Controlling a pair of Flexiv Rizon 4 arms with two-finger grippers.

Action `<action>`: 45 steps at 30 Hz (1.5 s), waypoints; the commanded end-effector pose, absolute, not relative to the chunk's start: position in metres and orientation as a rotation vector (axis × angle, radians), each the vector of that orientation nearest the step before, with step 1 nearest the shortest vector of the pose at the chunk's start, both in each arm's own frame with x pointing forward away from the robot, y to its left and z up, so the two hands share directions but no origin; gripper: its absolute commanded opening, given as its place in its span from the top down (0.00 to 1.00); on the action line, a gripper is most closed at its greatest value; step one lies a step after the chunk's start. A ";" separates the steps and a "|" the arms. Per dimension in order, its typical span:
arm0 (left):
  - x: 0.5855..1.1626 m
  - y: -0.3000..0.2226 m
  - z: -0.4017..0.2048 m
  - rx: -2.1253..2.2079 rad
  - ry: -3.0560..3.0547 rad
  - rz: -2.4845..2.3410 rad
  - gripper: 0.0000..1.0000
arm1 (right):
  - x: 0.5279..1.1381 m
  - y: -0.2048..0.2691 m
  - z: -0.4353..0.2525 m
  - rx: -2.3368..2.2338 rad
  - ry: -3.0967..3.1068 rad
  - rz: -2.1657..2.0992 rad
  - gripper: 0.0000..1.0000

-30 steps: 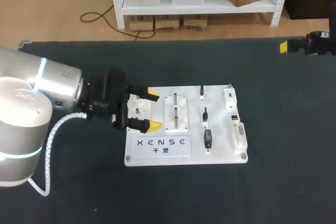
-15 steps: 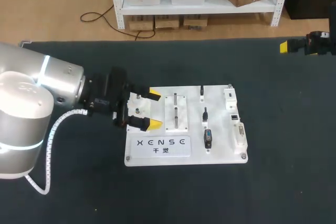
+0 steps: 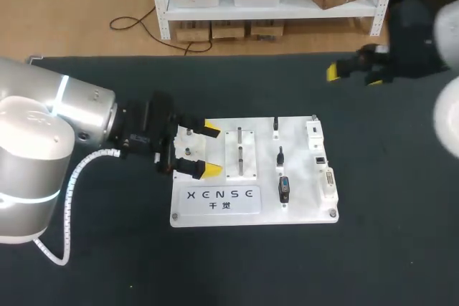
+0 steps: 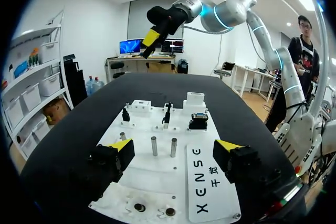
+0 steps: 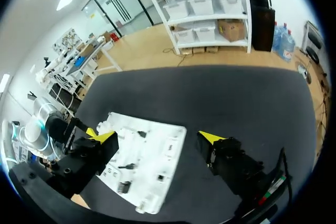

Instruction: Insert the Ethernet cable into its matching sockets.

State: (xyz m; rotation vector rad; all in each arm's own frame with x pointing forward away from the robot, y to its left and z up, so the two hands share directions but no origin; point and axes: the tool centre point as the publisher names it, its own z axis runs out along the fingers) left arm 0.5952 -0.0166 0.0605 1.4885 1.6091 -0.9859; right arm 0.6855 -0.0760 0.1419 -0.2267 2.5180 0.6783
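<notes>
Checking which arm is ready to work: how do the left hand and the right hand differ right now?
The left hand sits low over the left end of the white board; the right hand is off the board, above bare table beyond its far edge. The left hand is near the surface; the right hand hangs high up. Both are open, empty, yellow-tipped.

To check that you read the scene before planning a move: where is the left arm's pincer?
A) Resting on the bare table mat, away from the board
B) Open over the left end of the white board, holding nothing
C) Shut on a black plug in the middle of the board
B: in the head view the left pincer is over the left end of the white board, with its yellow tips apart and nothing between them.
</notes>
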 end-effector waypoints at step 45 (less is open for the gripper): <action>0.595 -0.016 0.059 1.486 1.604 -0.987 0.00 | 0.601 0.025 0.028 -0.025 3.019 -0.032 0.00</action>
